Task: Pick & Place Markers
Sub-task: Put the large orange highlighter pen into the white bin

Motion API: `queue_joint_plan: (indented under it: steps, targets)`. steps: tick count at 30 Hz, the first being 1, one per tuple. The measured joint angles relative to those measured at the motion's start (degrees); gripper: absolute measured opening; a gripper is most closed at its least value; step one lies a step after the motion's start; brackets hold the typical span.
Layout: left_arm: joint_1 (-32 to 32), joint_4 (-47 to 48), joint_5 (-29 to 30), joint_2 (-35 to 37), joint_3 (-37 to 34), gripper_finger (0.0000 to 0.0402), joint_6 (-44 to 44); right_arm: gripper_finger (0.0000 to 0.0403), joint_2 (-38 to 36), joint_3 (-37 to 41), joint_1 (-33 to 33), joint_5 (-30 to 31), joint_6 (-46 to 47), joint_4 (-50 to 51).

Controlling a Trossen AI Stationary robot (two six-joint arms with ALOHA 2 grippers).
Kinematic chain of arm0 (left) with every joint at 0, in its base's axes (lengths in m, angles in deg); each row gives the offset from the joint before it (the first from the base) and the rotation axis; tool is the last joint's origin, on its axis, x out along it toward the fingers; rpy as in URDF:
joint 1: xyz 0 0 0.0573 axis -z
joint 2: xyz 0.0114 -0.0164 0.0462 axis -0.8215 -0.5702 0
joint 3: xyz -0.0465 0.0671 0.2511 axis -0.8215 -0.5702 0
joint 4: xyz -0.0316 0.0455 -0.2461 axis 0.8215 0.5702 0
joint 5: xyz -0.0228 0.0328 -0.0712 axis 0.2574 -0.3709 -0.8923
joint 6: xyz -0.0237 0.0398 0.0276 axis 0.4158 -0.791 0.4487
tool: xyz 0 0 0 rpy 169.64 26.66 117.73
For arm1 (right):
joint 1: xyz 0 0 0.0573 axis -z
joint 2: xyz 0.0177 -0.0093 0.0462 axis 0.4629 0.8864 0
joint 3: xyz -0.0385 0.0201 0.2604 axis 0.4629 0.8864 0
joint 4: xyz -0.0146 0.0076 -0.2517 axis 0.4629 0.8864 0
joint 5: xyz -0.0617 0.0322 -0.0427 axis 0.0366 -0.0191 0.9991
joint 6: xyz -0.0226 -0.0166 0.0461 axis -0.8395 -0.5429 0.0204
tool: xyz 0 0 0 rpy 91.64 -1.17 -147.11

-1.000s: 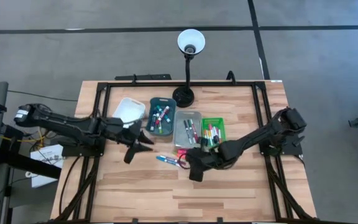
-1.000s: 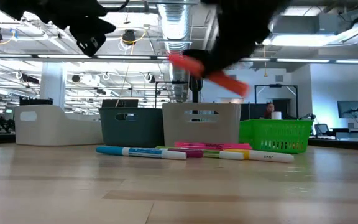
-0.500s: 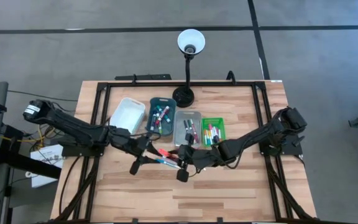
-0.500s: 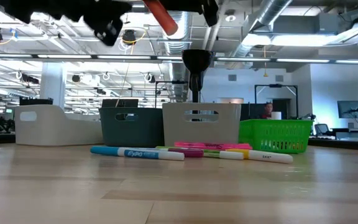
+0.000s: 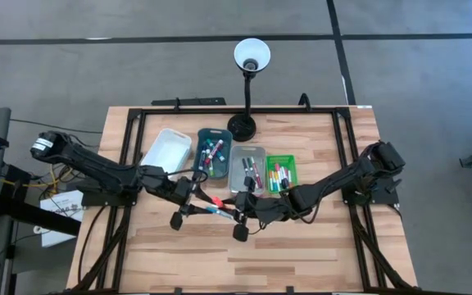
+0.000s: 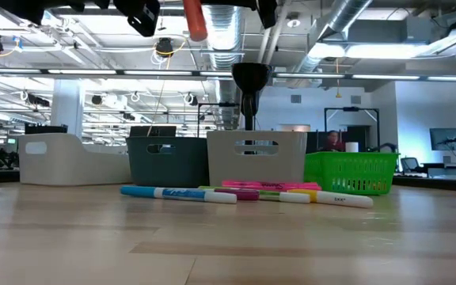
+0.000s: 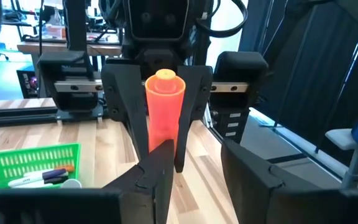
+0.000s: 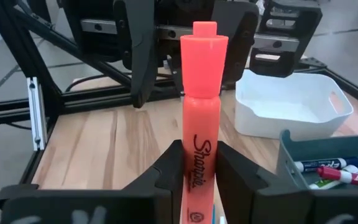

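An orange marker [image 8: 202, 93] is up in the air between my two grippers, also seen in the high view [image 5: 215, 201]. My right gripper [image 8: 197, 152] is shut on it. My left gripper [image 7: 197, 149] is open and faces it from the table's left. Its fingers [image 8: 137, 59] stand on either side of the cap end without touching it. More markers lie flat on the table: a blue-capped one [image 6: 176, 192], a pink one [image 6: 271, 185], a purple-ended one, a green one and a yellow-tipped one [image 6: 331, 198]. Others lie in the trays. My right gripper pinches the orange marker between its two fingers on the printed barrel [image 8: 197, 163]. The fingers come from the table's right and lie along the marker. The cap end [image 8: 204, 43] points away toward my left gripper. The marker is lifted clear and slants upward [image 6: 195, 20].
Behind the grippers stand a white tray [image 5: 168, 147], a dark teal tray [image 5: 214, 153] with markers, a clear grey tray [image 5: 247, 168] and a green basket [image 5: 281, 172]. A black desk lamp [image 5: 244, 123] stands at the far edge. The near half of the table shows bare wood.
My right gripper has carried the orange marker up and toward the table's left, and the marker has tipped more upright. My left gripper has moved from beside the white tray toward the right and near side, and it now faces the marker's cap end.
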State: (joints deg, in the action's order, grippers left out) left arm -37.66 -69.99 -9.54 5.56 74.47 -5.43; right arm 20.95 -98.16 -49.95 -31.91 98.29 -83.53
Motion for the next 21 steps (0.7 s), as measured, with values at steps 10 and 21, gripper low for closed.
queue_joint_plan:
  steps: [10,21]
  targets:
    - [-0.1,-0.7,0.8,0.0,0.1,0.0131,0.1,0.0067,0.1,0.0,-1.7,-0.3,-1.9,-1.0]
    - [-0.1,-2.0,1.5,0.1,0.2,0.0131,-0.3,0.0067,0.1,0.0,-0.1,-0.3,-2.0,-2.8]
